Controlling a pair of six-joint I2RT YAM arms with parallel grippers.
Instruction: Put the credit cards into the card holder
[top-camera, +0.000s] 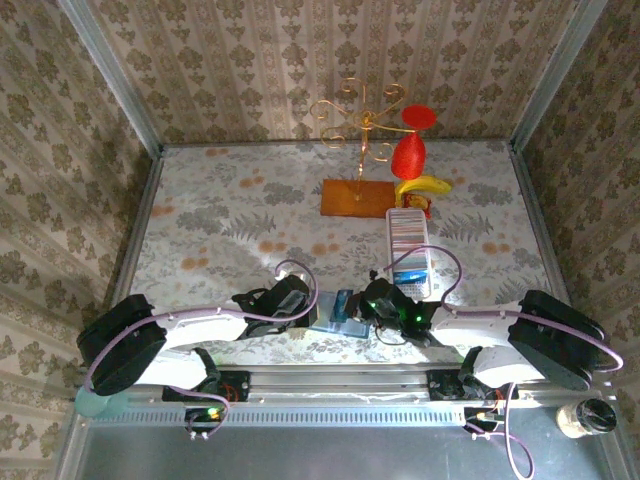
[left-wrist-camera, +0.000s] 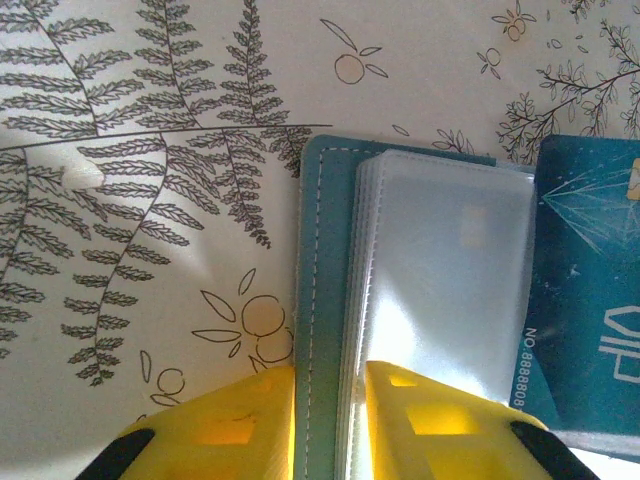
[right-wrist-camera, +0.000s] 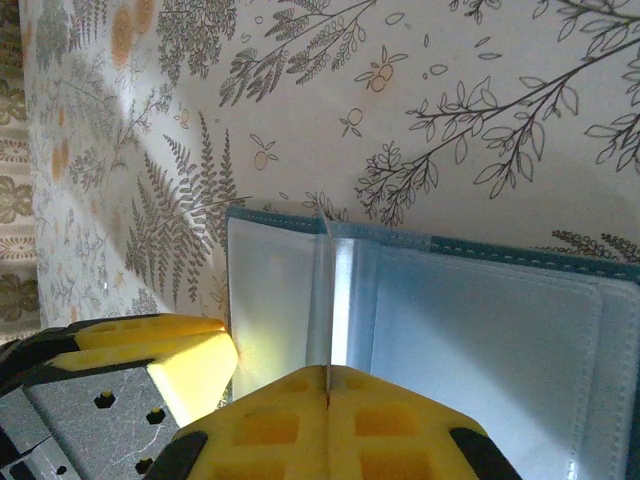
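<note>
Floral-clothed table (top-camera: 220, 210) is carrying a white tray (top-camera: 389, 240) of credit cards (top-camera: 408, 235), with the teal card holder (top-camera: 338, 312) lying open at the near edge. The left gripper (left-wrist-camera: 330, 375) is clamping its jaws on the holder's cover edge, and the right gripper (right-wrist-camera: 328, 372) is pinching a teal credit card.

Staged robotics test cell: damask-patterned wallpaper panels (top-camera: 60, 120) in bare aluminium frame posts (top-camera: 112, 75) enclose a floral-printed cloth surface (top-camera: 230, 210), with two black-and-white robot arms (top-camera: 200, 328) bolted to a metal rail (top-camera: 340, 382).
</note>
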